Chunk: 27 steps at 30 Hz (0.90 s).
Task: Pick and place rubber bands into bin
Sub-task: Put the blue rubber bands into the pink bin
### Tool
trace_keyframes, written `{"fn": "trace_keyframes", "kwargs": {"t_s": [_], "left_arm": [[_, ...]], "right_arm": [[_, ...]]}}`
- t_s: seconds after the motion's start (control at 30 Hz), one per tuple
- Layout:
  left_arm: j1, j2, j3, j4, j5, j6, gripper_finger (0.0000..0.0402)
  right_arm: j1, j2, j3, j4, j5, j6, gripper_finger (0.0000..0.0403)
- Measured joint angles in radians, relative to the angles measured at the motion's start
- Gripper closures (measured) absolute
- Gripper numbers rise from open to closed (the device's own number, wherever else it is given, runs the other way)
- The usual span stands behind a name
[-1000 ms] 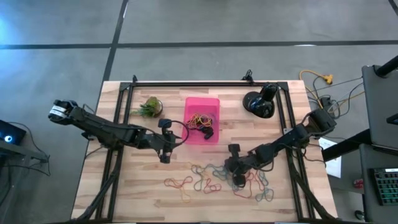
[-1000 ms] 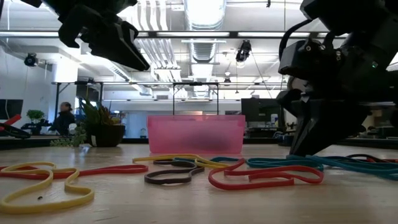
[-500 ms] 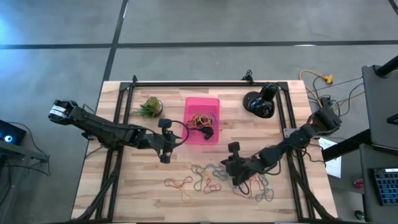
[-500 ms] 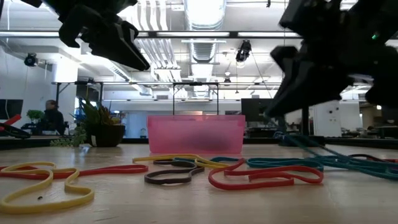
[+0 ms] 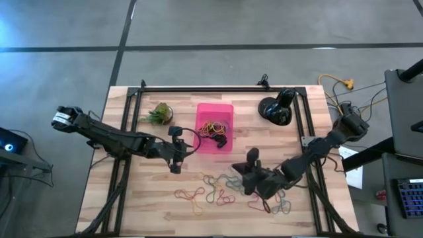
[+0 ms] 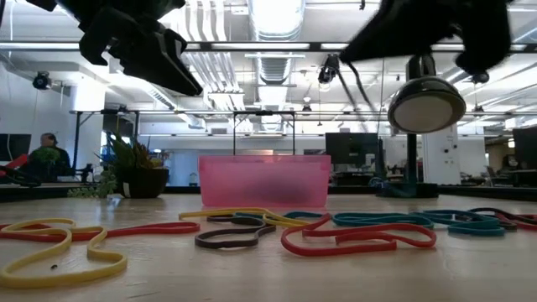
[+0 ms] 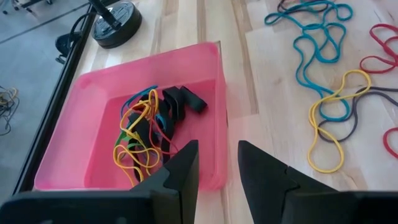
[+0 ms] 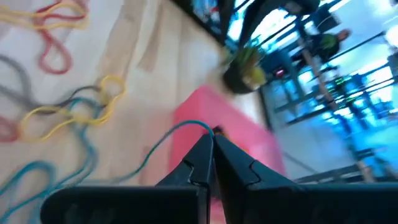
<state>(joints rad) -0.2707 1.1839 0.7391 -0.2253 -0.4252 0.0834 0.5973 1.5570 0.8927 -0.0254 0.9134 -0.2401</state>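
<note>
The right claw (image 5: 252, 157) has lifted off the counter (image 5: 152, 198), pinching a blue band (image 8: 163, 144). Left of it, the left claw (image 5: 175, 149) hovers narrowly parted beside the bin (image 5: 215, 127); loose rubber bands (image 5: 211, 190) lie beneath.

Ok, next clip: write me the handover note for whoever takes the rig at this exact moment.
Right gripper: shut on a blue rubber band, raised above the loose pile, short of the bin.
Left gripper: open, empty, waiting by the bin's near wall.
Done: several bands in the bin.
Left: drop the blue band in, then clear the many loose bands on the table.
</note>
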Motion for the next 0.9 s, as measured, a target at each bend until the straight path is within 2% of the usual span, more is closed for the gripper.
{"fn": "trace_keyframes", "kwargs": {"t_s": [0.27,0.47,0.9], "left_arm": [[0.0,0.0,-0.005,0.0,0.0,0.0,0.0306],[0.0,0.0,-0.005,0.001,0.0,0.0,0.0306],[0.0,0.0,-0.007,0.0,0.0,0.001,0.0306]], "right_arm": [[-0.08,0.0,0.103,0.003,0.008,-0.184,0.0394],[-0.211,0.0,0.129,0.003,-0.005,-0.235,0.0394],[-0.575,0.002,0.121,0.008,-0.355,-0.146,0.0394]]}}
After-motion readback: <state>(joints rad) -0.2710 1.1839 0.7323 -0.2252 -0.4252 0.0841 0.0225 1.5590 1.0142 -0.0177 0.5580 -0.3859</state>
